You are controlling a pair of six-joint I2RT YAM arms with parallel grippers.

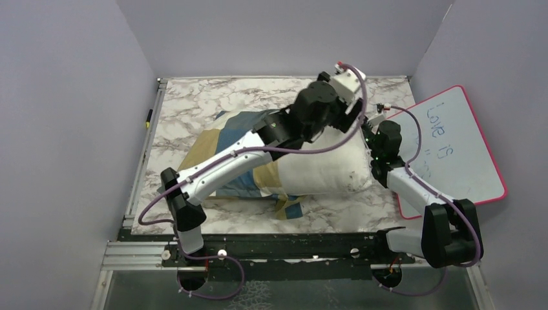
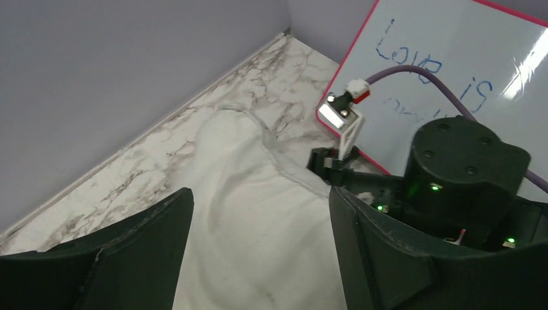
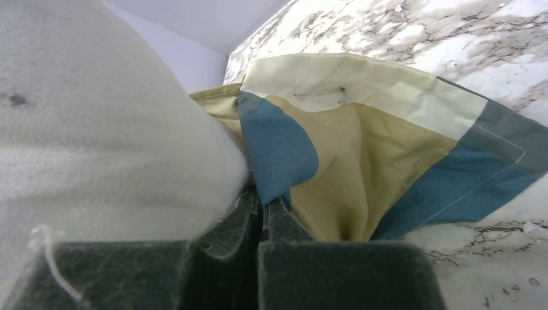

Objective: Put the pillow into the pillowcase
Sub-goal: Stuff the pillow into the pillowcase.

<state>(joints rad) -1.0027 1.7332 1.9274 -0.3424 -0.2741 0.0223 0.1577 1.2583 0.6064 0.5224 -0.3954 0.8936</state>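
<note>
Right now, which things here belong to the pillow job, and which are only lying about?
For the job: pillow, pillowcase, right gripper shut on the pillowcase, left gripper open above the pillow.
Lying about: whiteboard, dark pen by the left edge of the table.

The pillow (image 1: 323,171) is matt, slightly speckled woven cloth. The pillowcase (image 3: 362,148) is thin, smooth fabric. The table (image 1: 213,97) looks smooth and marble-patterned, and the whiteboard (image 1: 465,148) is glossy.
</note>
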